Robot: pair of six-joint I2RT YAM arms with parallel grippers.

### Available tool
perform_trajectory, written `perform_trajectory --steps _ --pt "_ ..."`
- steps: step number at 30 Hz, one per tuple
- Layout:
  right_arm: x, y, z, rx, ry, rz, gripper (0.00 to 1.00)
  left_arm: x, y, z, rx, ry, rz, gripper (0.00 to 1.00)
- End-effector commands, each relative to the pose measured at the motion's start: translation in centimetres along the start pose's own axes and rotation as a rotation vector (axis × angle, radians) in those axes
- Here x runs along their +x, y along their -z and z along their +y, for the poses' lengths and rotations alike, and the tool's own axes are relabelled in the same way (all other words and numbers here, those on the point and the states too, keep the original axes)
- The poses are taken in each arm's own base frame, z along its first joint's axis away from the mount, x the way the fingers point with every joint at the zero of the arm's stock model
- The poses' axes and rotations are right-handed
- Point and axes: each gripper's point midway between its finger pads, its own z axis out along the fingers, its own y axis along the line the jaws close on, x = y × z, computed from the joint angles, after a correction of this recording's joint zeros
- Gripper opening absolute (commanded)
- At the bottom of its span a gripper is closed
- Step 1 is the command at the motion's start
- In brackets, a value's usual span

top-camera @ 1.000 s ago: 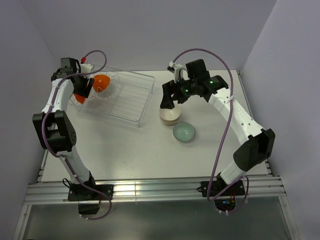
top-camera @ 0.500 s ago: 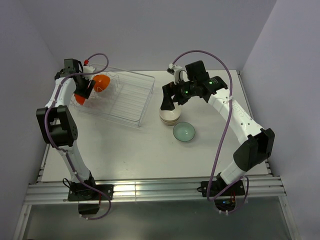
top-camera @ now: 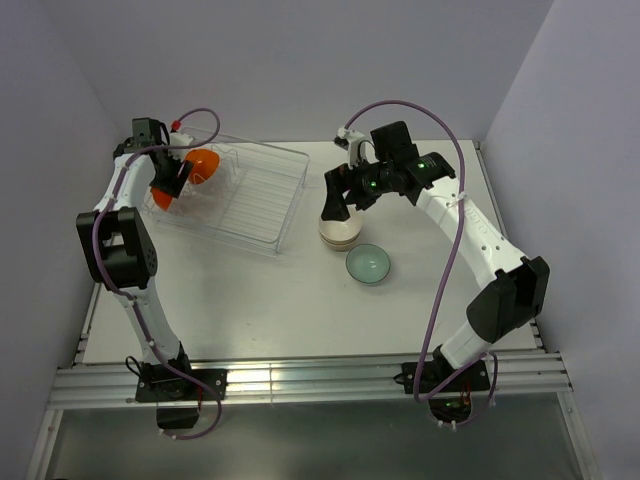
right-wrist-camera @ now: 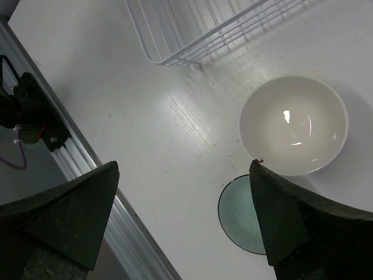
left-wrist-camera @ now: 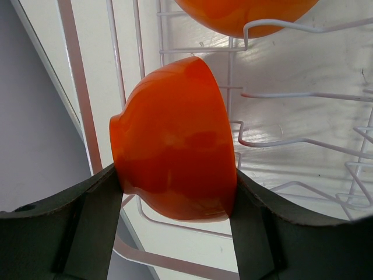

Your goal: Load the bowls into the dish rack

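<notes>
Left fingers clamp an orange bowl on edge over the rack wires, likely to slot it upright beside a second orange bowl. Right fingers, spread wide and empty, hover above the cream bowls; the teal bowl waits alongside on the tabletop.

bowls, five in sight: two orange, the nearer orange bowl and the farther orange bowl; two cream bowls, one nested in the other; one teal bowl. dish rack, one. robot arms, two: left arm, right arm.
</notes>
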Motion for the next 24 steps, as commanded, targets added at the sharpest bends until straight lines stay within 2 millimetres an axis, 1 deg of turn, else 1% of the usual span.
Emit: perform_trajectory --steps 1,2,3,4,5,7,10,16,18,19,20,22,24 --pt "-0.8 0.9 0.2 0.007 0.023 -0.028 1.0 -2.1 0.9 1.5 -0.041 -0.006 -0.059 0.5" --pt "-0.8 0.9 0.3 0.004 0.024 -0.027 1.0 -2.2 0.9 1.3 -0.035 -0.004 -0.063 0.55" --pt "-0.8 0.9 0.3 0.006 0.024 -0.027 1.0 -2.2 1.0 1.2 -0.033 -0.005 -0.064 0.57" --pt "-0.8 0.9 0.3 0.006 0.025 -0.026 1.0 -2.4 1.0 1.0 -0.027 -0.007 -0.07 0.66" --pt "-0.6 0.9 0.2 0.007 0.023 -0.023 1.0 -2.4 1.1 0.9 -0.021 -0.006 -0.069 0.69" --pt "-0.7 1.0 0.3 0.007 0.025 -0.026 1.0 -2.5 1.2 0.8 -0.018 0.001 -0.069 0.88" --pt "-0.7 1.0 0.3 0.006 0.026 -0.025 1.0 -2.8 1.4 0.4 -0.003 0.0 -0.078 0.93" --pt "-0.5 1.0 0.3 0.007 0.029 -0.021 1.0 -3.7 2.1 0.0 0.012 0.005 -0.096 0.95" --pt "-0.6 1.1 0.3 0.007 0.029 -0.023 1.0 -4.3 2.8 0.0 0.02 0.008 -0.114 0.96" --pt "-0.6 1.0 0.3 0.004 0.03 -0.022 1.0 -4.3 2.9 -0.4 0.035 0.01 -0.111 0.96" --pt "-0.6 1.1 0.4 0.003 0.03 -0.022 1.0 -4.6 3.3 -0.6 0.04 0.009 -0.12 0.96" --pt "-0.6 1.1 0.4 0.003 0.032 -0.023 1.0 -5.2 4.3 -1.0 0.05 0.005 -0.14 0.97" --pt "-0.6 1.1 0.4 0.003 0.032 -0.021 1.0 -5.9 5.4 -1.8 0.075 0.0 -0.165 0.97"
